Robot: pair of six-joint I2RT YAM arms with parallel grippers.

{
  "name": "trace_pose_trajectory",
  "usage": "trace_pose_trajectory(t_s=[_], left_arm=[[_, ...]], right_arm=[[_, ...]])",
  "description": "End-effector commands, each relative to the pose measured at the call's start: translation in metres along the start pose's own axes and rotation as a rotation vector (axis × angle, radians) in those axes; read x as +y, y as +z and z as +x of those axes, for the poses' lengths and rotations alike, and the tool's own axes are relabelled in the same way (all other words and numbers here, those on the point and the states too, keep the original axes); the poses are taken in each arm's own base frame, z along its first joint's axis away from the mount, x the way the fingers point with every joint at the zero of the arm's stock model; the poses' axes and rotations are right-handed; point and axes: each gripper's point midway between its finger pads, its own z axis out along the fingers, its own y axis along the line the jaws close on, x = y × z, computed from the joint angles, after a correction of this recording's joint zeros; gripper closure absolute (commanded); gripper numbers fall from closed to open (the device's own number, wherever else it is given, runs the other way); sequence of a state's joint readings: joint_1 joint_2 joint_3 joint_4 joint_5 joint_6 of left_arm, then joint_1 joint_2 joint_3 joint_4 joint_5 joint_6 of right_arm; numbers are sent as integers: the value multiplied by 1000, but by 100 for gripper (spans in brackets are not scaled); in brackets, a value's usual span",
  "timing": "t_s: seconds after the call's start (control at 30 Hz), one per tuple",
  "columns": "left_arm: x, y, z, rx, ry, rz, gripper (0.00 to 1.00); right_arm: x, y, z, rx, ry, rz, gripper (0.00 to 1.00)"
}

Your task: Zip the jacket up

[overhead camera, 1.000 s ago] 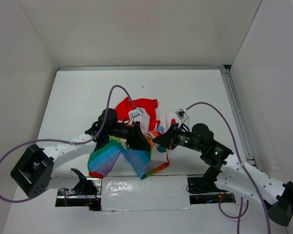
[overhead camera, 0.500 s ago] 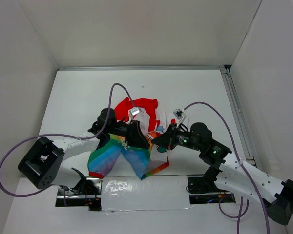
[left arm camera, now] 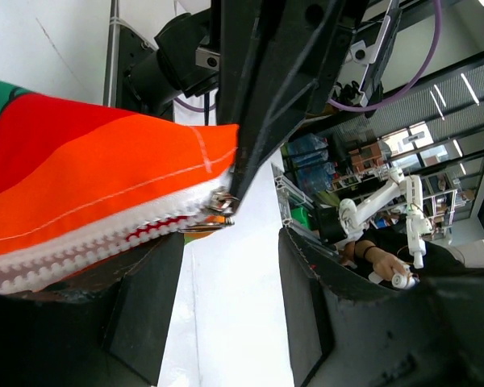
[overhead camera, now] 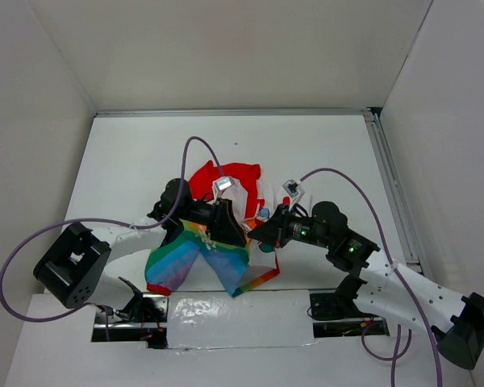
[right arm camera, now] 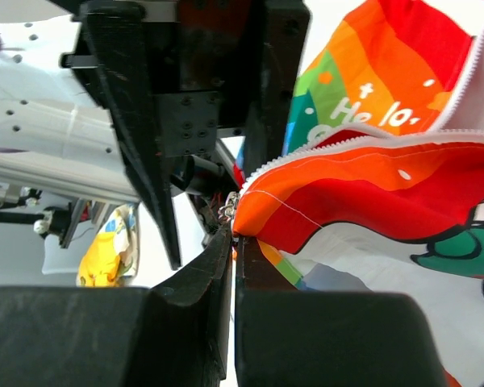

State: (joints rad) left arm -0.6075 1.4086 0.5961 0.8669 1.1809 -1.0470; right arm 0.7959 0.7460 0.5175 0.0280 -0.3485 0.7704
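Our left fingers [left arm camera: 145, 314] have widened around the zipper pull [left arm camera: 214, 211], three o'clock on the jacket [overhead camera: 226, 173]. Our right fingers [right arm camera: 206, 278] pinch its fabric, so zipping waits.

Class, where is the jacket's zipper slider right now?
Left wrist view, centre: the zipper slider hangs at the jacket's orange corner, between the left fingers.
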Motion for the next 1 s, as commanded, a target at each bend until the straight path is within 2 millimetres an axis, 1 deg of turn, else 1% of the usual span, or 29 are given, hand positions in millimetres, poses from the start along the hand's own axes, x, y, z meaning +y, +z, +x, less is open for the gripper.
trace_pose_trajectory(t_s=[0.0, 0.07, 0.1, 0.13, 0.17, 0.2, 0.27, 0.37, 0.4, 0.43, 0.47, 0.5, 0.53, 0.6, 0.63, 0.7, 0.8, 0.93, 0.97], left_arm=[[-3, 2, -8, -4, 73, 17, 38], [-3, 2, -5, -4, 78, 28, 39], [-3, 2, -4, -4, 75, 30, 39], [-1, 2, -4, -1, 74, 29, 39], [0, 3, -8, -10, 77, 23, 39], [2, 4, -7, -7, 60, 14, 40], [1, 4, -7, -6, 66, 20, 39], [-5, 3, -8, -6, 98, 38, 40], [-7, 3, -9, -7, 104, 41, 40], [-9, 2, -7, -6, 108, 44, 40], [-12, 1, -8, -15, 122, 44, 40], [-12, 1, -8, -18, 123, 38, 40], [-13, 0, -8, -21, 125, 33, 40], [-17, 0, -11, -39, 146, 21, 42], [-16, -1, -10, -39, 127, 8, 42], [-19, -1, -13, -54, 149, -1, 44], [-19, -1, -15, -63, 145, -16, 45], [-14, 1, -15, -56, 123, -27, 46], [-11, 2, -15, -54, 114, -30, 46]], right_arm=[[34, -3, -18, -56, -41, -137, 100], [37, -4, -20, -51, -42, -134, 100], [37, -3, -18, -40, -40, -136, 100], [42, -3, -16, -28, -37, -168, 100], [42, -3, -15, -24, -34, -174, 100], [41, -1, -12, -13, -31, -171, 100], [32, 1, -10, -5, -26, -131, 100], [19, 4, -6, -1, -7, -73, 100], [14, 5, -8, -7, -10, -48, 100], [6, 5, -5, 2, -7, -11, 100], [-3, 6, -8, -19, -6, 37, 100], [-5, 6, -10, -28, -11, 55, 100], [-13, 5, -7, -16, -5, 94, 100], [-20, 4, -8, -28, -7, 127, 100], [-21, 4, -9, -32, -6, 136, 100], [-19, 3, -11, -40, -12, 130, 100], [-9, 2, -14, -53, -19, 82, 100], [0, 2, -11, -33, -24, 42, 100], [6, 3, -16, -50, -34, 17, 100]])
